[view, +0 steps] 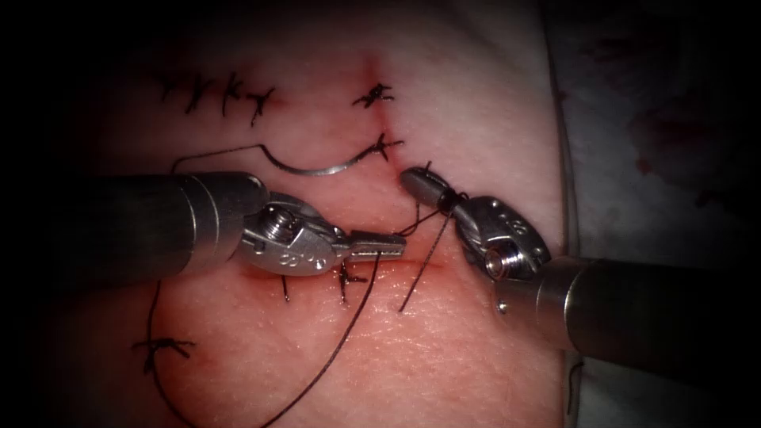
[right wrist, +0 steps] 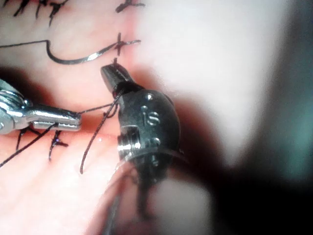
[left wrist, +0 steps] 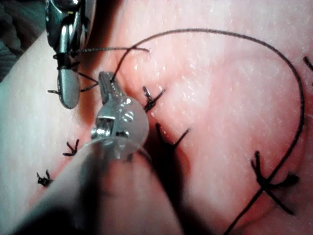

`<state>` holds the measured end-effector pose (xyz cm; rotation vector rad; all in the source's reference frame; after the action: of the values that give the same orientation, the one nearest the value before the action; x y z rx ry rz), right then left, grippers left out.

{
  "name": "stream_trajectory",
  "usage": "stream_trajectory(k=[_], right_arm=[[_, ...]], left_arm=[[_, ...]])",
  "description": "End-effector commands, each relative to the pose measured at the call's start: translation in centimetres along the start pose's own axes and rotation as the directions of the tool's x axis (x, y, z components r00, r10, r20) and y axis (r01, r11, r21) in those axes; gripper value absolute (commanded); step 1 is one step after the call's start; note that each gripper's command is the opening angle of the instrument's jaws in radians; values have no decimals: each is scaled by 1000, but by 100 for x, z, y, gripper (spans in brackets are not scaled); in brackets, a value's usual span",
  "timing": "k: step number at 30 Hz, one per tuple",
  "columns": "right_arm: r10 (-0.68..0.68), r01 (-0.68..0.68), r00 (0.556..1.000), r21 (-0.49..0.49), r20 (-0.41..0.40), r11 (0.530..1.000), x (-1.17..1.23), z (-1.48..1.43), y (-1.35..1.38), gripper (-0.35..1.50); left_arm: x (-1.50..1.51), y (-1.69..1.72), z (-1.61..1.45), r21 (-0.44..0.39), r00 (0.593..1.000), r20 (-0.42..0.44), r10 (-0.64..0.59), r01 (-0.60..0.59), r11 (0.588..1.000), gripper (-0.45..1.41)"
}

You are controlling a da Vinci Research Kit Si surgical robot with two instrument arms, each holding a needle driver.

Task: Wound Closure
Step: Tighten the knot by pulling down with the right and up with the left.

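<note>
Left pincer [view: 388, 246] clamps thread [view: 349, 317]; right pincer [view: 416, 184] is closed, thread wrapped round it. Needle [view: 317, 168] lies free on tissue [view: 444, 349] (left of cut, nearer left arm).

— What's around the field?
— I see a pale drape [view: 634, 103] with dark red stains, off to the right.
— Lighting?
— Bright at centre, dark toward my screen's edges.

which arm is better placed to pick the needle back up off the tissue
Probably left. The needle lies free on the tissue, left of the cut, just above the left claw. The right claw has thread wrapped around it.
</note>
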<state>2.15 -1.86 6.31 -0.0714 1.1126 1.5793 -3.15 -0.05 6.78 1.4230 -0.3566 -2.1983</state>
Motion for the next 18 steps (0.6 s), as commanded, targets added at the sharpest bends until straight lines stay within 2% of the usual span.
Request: stream_trajectory(k=[1, 3, 4, 8, 13, 18], right_arm=[[-8, 8, 1000, 8, -5, 1000, -10, -6, -7, -35], [-25, 25, 1000, 16, -15, 1000, -15, -23, -13, -35], [-44, 44, 999, 21, -22, 999, -22, -40, -21, -35], [-100, 101, 994, 32, -49, 994, -36, -65, -41, -35], [-154, 156, 986, 48, -56, 987, -48, -86, -66, -35], [-182, 185, 981, 43, -67, 982, -54, -100, -77, -35]], left_arm=[[-5, -2, 3, 1, 1000, 6, -4, 4, 1000, -45], [-7, -4, -2, 0, 1000, 11, -9, 9, 1000, -45], [-10, -10, -8, -1, 1000, 17, -18, 18, 1000, -45], [-16, -25, -15, 1, 999, 31, -43, 43, 999, -45], [-26, -51, -18, 12, 995, 49, -87, 86, 996, -45], [-42, -83, -24, 28, 993, 58, -107, 105, 994, -45]])
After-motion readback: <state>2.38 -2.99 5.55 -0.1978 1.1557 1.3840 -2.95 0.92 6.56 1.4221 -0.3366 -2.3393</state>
